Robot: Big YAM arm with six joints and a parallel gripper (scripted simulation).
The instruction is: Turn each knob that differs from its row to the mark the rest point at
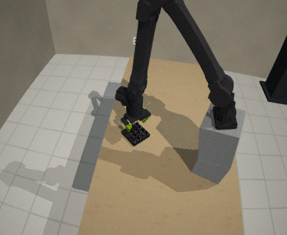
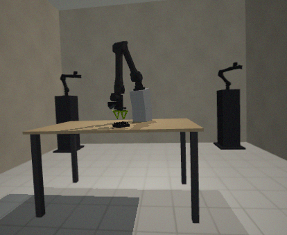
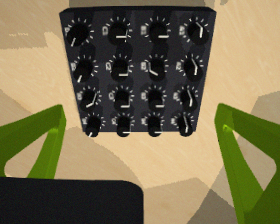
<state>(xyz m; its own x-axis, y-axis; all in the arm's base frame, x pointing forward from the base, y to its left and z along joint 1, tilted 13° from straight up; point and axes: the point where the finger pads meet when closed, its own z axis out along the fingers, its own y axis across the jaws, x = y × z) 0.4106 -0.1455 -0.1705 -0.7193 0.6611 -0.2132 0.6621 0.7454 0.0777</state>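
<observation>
The black knob box (image 1: 133, 134) (image 2: 120, 125) (image 3: 137, 52) lies flat on the table. In the wrist view its printed names face left, row A is rightmost and knob 1 of each row is at the top. Knob B2 (image 3: 156, 69) points to the upper left, while B1, B3 and B4 point right. Knob D3 (image 3: 89, 100) points to the upper right, while D1, D2 and D4 point lower left. The C knobs all point right. The A knobs all point roughly up. My gripper (image 1: 137, 123) (image 2: 122, 118) (image 3: 140, 112) is open and empty above the box, its green fingers either side.
The wooden table (image 1: 160, 206) (image 2: 91, 126) carries the grey pedestal (image 1: 215, 150) (image 2: 141, 105) of my arm, to the right of the box in the top view. The box stands near the table's left edge there. Dark stands are on the floor beyond the table.
</observation>
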